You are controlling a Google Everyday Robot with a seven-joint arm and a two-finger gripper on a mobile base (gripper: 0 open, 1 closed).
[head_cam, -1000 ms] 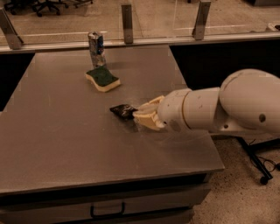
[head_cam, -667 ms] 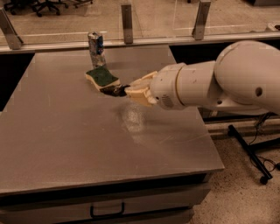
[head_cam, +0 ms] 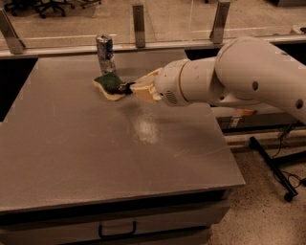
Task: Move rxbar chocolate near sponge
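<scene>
Camera view: black flat rxbar chocolate (head_cam: pixel 125 88) held by cream pincer (head_cam: pixel 132 89) just beside green-topped yellow sponge (head_cam: pixel 109 84); set-down and release judged due next.

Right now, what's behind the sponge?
A can stands behind the sponge. The gripper, beside the sponge, holds a snack bar, mostly sticking out of its grip.

An office or lab room, rolling chairs (head_cam: pixel 45 5), glass panels (head_cam: pixel 177 19), big grey table (head_cam: pixel 95 158), robot gripper (head_cam: pixel 135 88) over its far side.
</scene>
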